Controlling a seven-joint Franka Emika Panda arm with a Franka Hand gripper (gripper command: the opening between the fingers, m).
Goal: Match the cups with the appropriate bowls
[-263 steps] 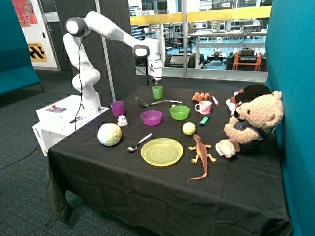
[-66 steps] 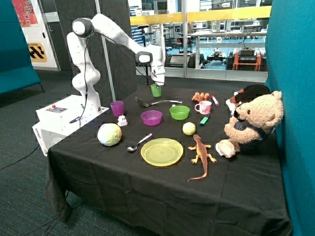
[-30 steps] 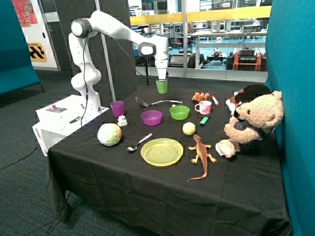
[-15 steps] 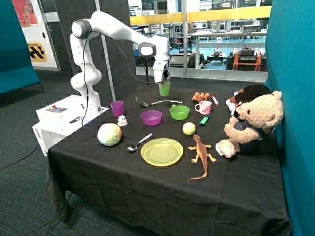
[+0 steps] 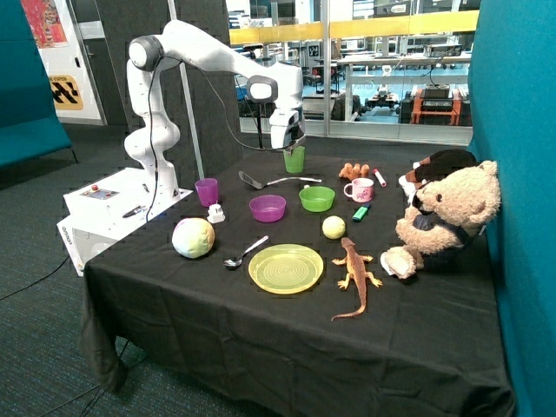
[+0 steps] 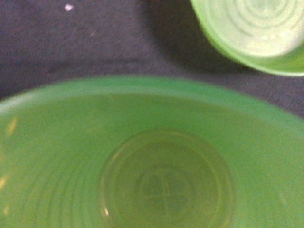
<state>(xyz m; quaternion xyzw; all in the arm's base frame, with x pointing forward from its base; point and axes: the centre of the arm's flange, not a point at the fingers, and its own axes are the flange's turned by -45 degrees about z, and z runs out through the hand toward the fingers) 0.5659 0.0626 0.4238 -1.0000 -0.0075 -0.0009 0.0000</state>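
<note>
Green fills the wrist view: the green cup (image 6: 156,161) sits right under the camera, its ribbed inside and round base in plain sight, with the green bowl (image 6: 256,33) beyond its rim on the black cloth (image 6: 95,42). In the outside view the gripper (image 5: 294,146) holds the green cup (image 5: 294,160) by its rim, fingers clamped on it, the cup upright and lifted clear of the table (image 5: 261,321). It hangs above the far part of the table, over the spatula (image 5: 276,182) and short of the green bowl (image 5: 316,198), not yet over it.

The purple cup (image 5: 207,191) stands near the table's edge by the robot base, beside a small white object (image 5: 215,213). The purple bowl (image 5: 267,208) sits apart from it, between that cup and the green bowl. Neither cup is at its bowl yet.

Nearer the front lie a yellow plate (image 5: 286,268), a spoon (image 5: 244,253) and a pale ball (image 5: 193,237). A yellow ball (image 5: 334,227) and an orange lizard (image 5: 356,274) are by the plate, a pink mug (image 5: 359,189) stands behind the green bowl's side, and a teddy bear (image 5: 447,217) sits at the table's end.
</note>
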